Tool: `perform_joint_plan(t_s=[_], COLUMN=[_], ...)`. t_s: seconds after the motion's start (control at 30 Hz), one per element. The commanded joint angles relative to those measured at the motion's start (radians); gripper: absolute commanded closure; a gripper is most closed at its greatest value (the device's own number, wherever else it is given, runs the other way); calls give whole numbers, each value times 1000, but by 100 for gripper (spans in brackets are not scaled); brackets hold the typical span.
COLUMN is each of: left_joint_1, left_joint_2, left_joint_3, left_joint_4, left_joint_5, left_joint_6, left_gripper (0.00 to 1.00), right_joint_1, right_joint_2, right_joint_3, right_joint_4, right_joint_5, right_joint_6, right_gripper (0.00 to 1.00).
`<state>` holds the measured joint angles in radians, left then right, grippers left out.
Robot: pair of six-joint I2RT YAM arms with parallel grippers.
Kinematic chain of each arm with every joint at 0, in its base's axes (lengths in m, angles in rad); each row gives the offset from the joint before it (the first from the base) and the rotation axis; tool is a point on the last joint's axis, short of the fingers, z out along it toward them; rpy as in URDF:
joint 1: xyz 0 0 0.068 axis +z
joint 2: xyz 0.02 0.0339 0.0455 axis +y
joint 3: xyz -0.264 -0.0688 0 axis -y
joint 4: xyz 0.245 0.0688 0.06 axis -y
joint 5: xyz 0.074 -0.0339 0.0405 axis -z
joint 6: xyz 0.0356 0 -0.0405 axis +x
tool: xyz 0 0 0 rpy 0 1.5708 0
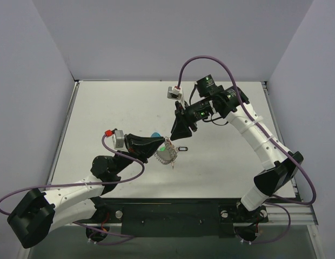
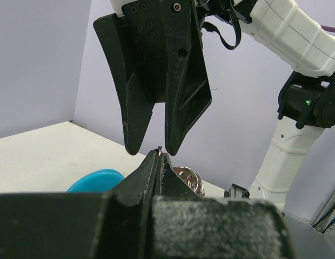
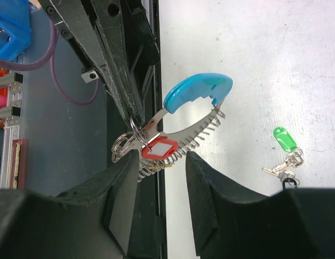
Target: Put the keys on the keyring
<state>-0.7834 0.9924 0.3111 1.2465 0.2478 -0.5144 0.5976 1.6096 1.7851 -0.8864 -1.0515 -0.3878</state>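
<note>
Item 1, my left gripper (image 2: 159, 157): jaws pressed fully together, pinching a wire ring of the keyring (image 3: 197, 127) and holding it up off the counter (image 1: 102, 118), above its middle.

Item 2, keyring: silvery chain loop with a curved blue tag (image 3: 197, 89) at its upper end. It hangs from my left gripper, clear of the surface.

Item 3, red-tagged key (image 3: 159, 148): hangs among the small rings at the pinched end of the keyring, its tag lying against the chain.

Item 4, my right gripper (image 3: 162, 159): jaws a narrow way apart and gripping nothing. Its tips point down at the tips of my left gripper, just short of them, with the red tag and chain showing in the gap.

Item 5, green-tagged key (image 3: 285, 139): flat on the counter near the middle, beside the hanging keyring.

Item 6, black-tagged key (image 1: 182, 148): on the counter, touching the green one's metal end, and partly hidden in the right wrist view.
</note>
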Motion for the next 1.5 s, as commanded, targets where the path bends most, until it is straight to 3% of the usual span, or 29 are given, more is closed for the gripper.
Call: perform_joint_plan(t_s=[0.0,0.17,0.67,1.23,1.47], left_joint_1=[4,4,6,4,7], left_joint_2=[-6,-3,0,-8,-9], left_joint_3=[37,39,42,39,36], left_joint_4=[169,166,156,146,163], left_joint_5=[15,18,18,15,10], left_joint_6=[-21,-22,-24,-24,-35], left_gripper=[100,100,100,100,100], right_joint_1=[11,19,44,45,47], right_joint_2=[0,0,-2,-14,-17], right_joint_3=[11,4,-3,-3,-13], right_joint_4=[6,0,-58,-92,-92], right_joint_5=[-25,-41,-73,-39,-16], right_joint_6=[-17,-28,-120,-166,-168], right_gripper=[65,72,78,100,100])
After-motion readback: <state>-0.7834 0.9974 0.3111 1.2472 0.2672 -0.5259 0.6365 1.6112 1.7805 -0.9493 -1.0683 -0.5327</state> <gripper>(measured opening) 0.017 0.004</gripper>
